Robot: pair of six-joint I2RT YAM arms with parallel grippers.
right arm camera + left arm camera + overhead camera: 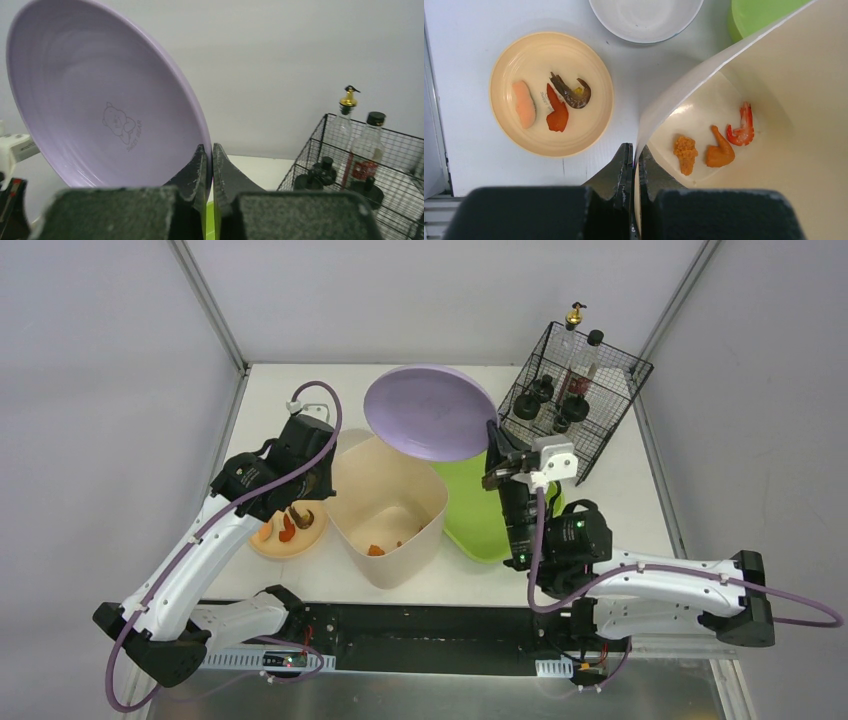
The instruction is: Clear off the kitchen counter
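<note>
White kitchen counter (464, 30) lies beneath the left pincer (635, 152) gripping the bin (804, 60).

The white worktop (265, 400) carries a beige plate (539, 55), a white bowl (644, 17), a cream bin (395, 560), a green tray (470, 520) and a wire basket (600, 430).

We are in a robot lab staged as a kitchen: a white counter (270, 385) fenced by metal framing (210, 305) and blank walls (430, 290). A left arm (190, 575) and a right arm (655, 582) are bolted at its near edge, among a plate (425, 410), a tub (350, 475) and a wire basket (620, 400) of bottles (580, 365).
</note>
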